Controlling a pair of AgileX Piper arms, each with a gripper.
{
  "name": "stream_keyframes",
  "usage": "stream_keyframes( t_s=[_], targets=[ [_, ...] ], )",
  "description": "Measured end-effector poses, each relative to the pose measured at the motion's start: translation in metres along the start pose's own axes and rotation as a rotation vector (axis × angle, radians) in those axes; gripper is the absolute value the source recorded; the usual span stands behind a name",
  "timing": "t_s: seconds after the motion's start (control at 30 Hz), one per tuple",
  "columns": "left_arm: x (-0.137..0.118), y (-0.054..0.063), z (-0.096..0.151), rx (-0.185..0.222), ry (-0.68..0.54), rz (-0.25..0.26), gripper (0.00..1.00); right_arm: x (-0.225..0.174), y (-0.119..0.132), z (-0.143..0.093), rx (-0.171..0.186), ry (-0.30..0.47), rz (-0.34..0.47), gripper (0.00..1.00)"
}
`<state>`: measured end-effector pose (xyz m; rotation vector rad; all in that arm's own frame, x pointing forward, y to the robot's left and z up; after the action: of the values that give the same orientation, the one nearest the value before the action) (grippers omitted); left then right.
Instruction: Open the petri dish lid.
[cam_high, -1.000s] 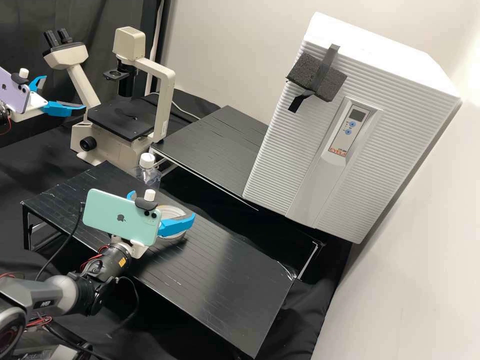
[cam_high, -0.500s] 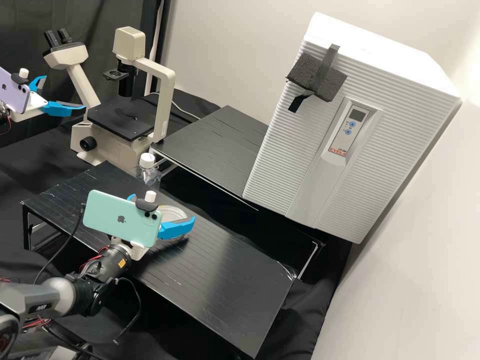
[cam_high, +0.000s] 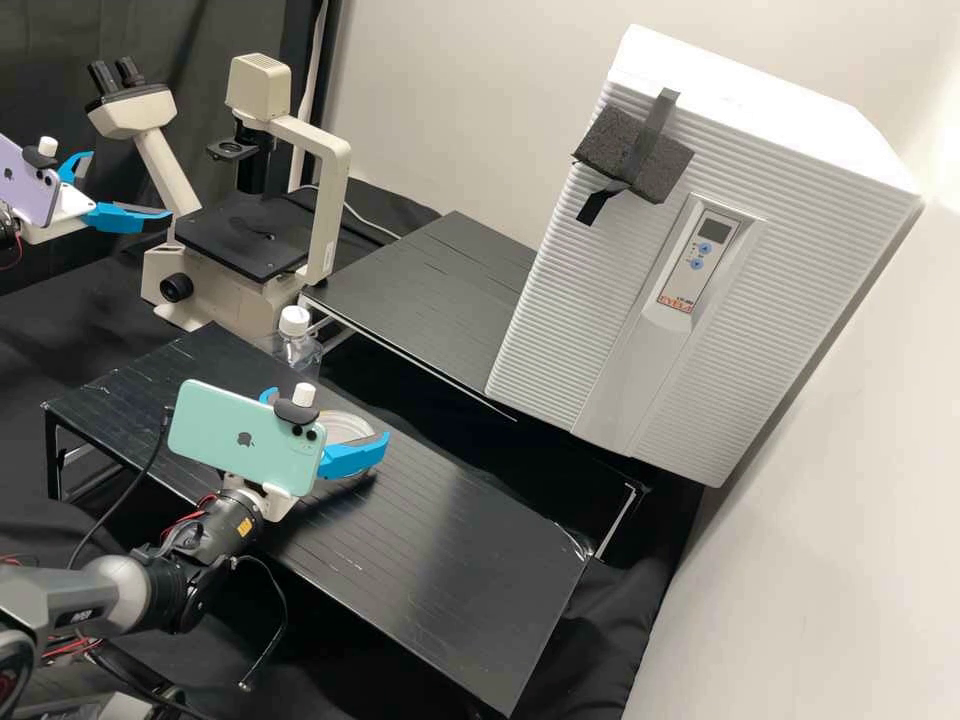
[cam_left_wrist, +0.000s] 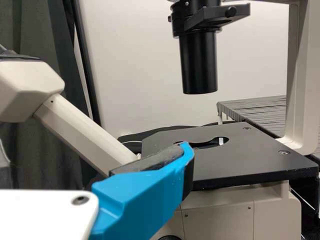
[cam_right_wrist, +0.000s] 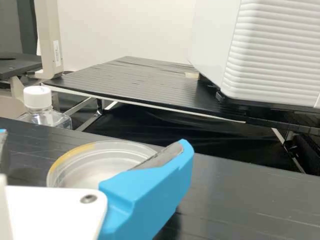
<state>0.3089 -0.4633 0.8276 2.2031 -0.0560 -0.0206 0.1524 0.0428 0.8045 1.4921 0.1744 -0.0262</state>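
Note:
In the high view, my left gripper (cam_high: 130, 184) stands open at the upper left, beside the microscope. Its fingers are spread with nothing between them, and the left wrist view has the gripper (cam_left_wrist: 95, 152) facing the microscope stage. My right gripper (cam_high: 328, 418) is open over the near black table, with a finger on each side of the clear round petri dish (cam_high: 346, 427). From the right wrist view, the petri dish (cam_right_wrist: 102, 164) lies flat between the spread fingers of the gripper (cam_right_wrist: 93, 150). Its near side is partly hidden; whether the fingers touch it, I cannot tell.
A clear bottle with a white cap (cam_high: 294, 321) stands behind the near black table (cam_high: 450, 560). The microscope (cam_high: 333, 200) is at the back left. A large white ribbed incubator (cam_high: 560, 330) stands on the back table (cam_high: 430, 290).
The right gripper has shifted very slightly to the right around the dish, and a cable hanging under its arm has swung. The left gripper and the dish have kept their places.

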Motion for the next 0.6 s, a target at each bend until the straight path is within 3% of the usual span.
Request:
stream_keyframes(
  t_s=[0.6],
  targets=[
    [0.0000, 0.0000, 0.0000, 0.000, 0.000, 0.000, 1.00, 0.0068, -0.0009, 0.0070, -0.006, -0.016, 0.008, 0.00]
  ],
)
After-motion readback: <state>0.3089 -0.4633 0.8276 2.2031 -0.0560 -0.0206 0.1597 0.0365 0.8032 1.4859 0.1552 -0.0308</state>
